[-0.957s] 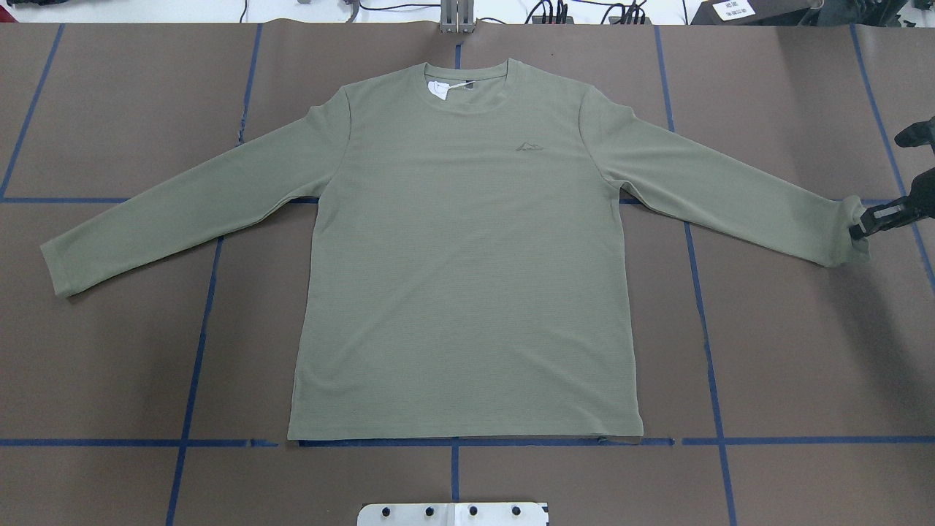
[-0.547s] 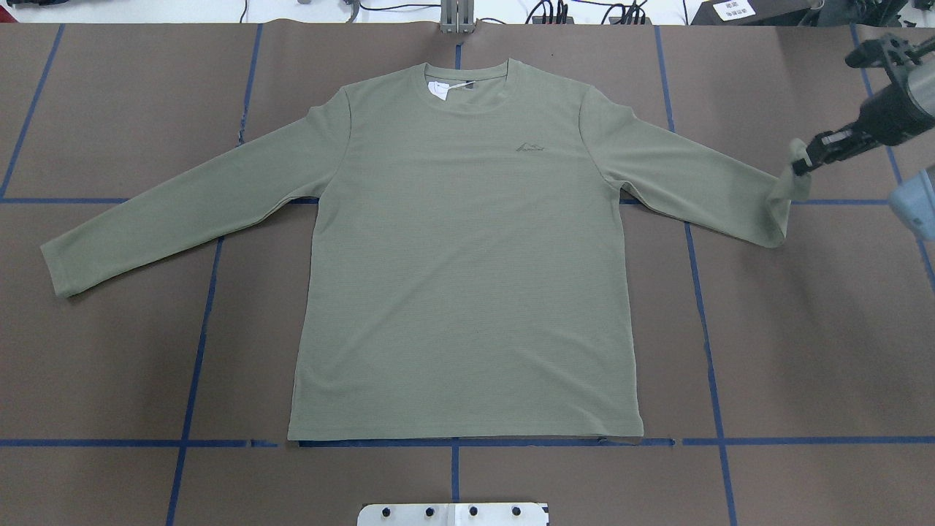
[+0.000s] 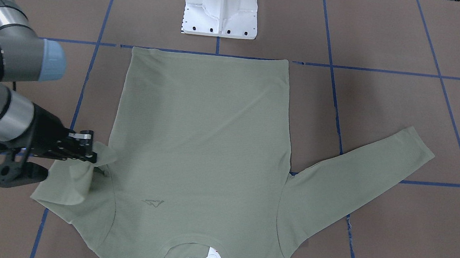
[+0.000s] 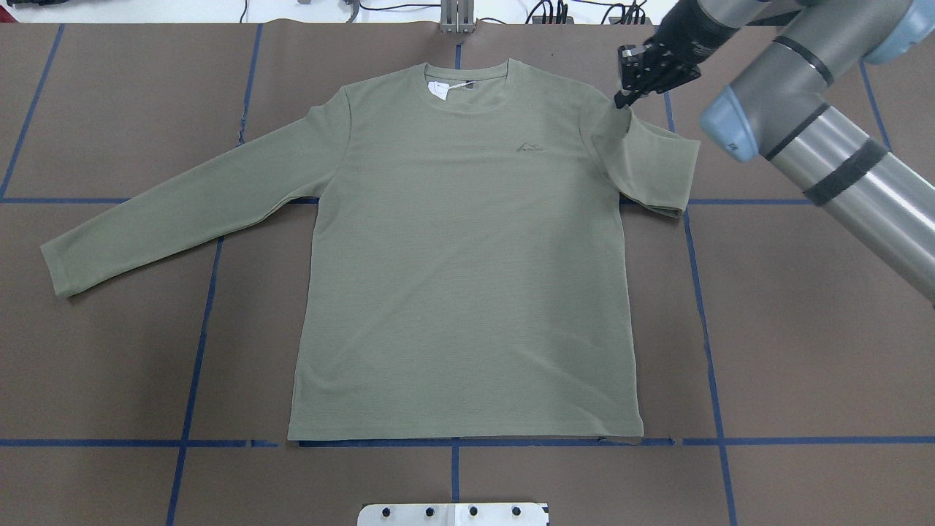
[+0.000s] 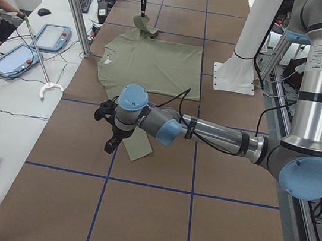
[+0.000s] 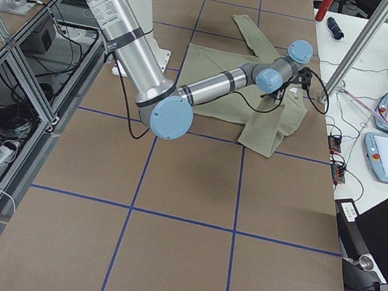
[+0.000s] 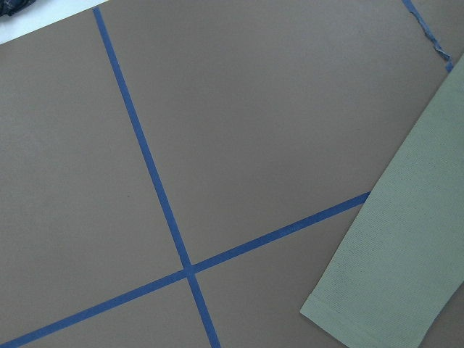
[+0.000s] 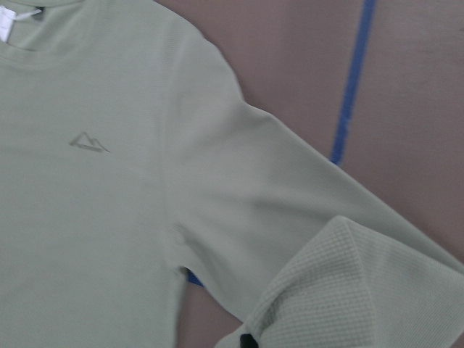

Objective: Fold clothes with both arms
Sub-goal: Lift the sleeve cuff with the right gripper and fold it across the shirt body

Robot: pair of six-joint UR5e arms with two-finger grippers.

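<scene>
The sage-green long-sleeved shirt [image 4: 467, 256] lies flat, face up, with its collar at the far edge. My right gripper [image 4: 622, 101] is shut on the cuff of the sleeve on my right [image 4: 650, 168] and holds it over the shoulder seam, so that sleeve is doubled back on itself. The front-facing view shows the right gripper [image 3: 89, 153] and the raised cuff. The right wrist view shows the cuff [image 8: 348, 290]. The other sleeve [image 4: 182, 204] lies straight out. My left gripper [image 5: 111, 142] hovers near that sleeve's cuff [image 7: 391, 275]. I cannot tell if it is open or shut.
The brown table cover carries a grid of blue tape lines [image 4: 193, 365]. The white pedestal base [image 3: 221, 8] stands at the shirt's hem side. An operators' bench with tablets [image 5: 47, 35] runs along the far side. My right arm's forearm [image 4: 840, 168] spans the table's right part.
My right gripper has carried the sleeve cuff up off the table near the right edge and leftward to the shoulder, folding the sleeve back. The shirt's body and other sleeve have not moved.
</scene>
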